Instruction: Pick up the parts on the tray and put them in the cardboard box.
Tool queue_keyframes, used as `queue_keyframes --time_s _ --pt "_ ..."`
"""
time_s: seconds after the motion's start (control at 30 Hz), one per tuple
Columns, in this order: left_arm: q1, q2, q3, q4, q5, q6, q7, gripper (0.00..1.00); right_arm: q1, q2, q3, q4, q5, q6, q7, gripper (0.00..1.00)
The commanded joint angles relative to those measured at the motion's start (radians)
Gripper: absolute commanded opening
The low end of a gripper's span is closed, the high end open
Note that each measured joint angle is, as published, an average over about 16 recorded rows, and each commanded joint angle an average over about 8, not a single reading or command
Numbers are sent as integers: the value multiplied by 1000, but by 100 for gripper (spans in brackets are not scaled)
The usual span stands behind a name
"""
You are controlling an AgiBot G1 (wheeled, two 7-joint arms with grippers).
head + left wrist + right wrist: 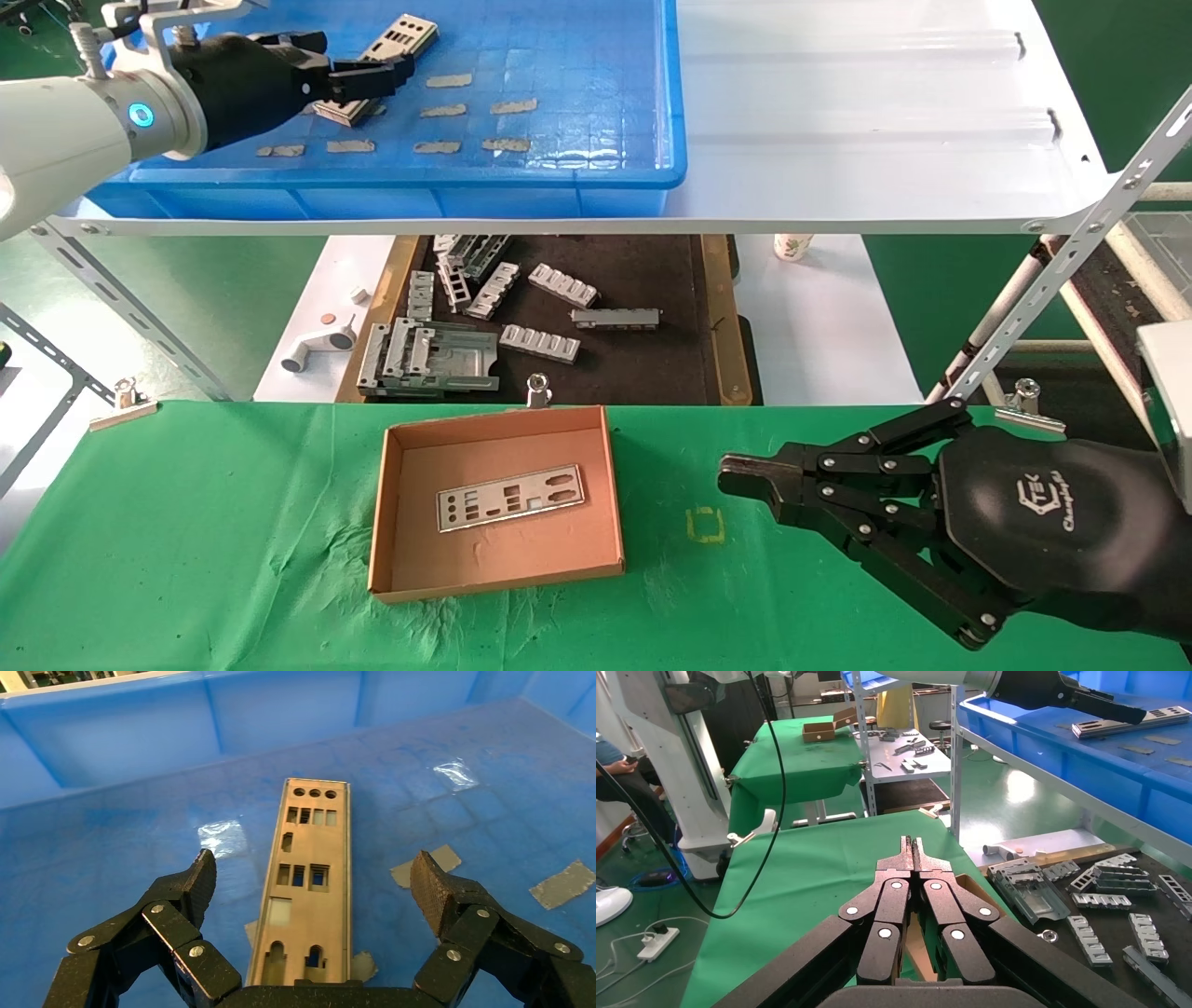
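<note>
The left gripper (313,874) hangs over the far left of the blue tray (596,172), fingers spread wide around a punched metal plate (306,881) lying on the tray floor, gripping nothing. One plate (511,497) lies in the cardboard box (610,485) on the near green cloth (186,540). The right gripper (736,475), fingers pressed together and empty, rests right of the box.

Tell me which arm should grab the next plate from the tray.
Left. The left gripper is open over a plate in the blue tray. The right gripper is shut, low over the green cloth beside the box.
</note>
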Motion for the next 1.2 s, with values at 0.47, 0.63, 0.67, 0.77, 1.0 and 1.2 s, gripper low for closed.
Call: queue_keyframes --time_s 0.47,0.63,0.67,0.77,1.0,1.2 --pt "13 -1 2 3 3 -15 -34 0 0 0 0 0 0 0 0 0" --pt "15 1 3 -1 5 -18 -40 0 0 0 0 0 0 0 0 0" --pt "15 1 3 -2 5 -19 -41 0 0 0 0 0 0 0 0 0" --pt "15 2 4 -4 5 -22 -44 0 0 0 0 0 0 0 0 0" --pt "19 5 5 -5 8 -29 -49 0 0 0 0 0 0 0 0 0" --pt "19 7 7 -9 9 -35 -49 0 0 0 0 0 0 0 0 0"
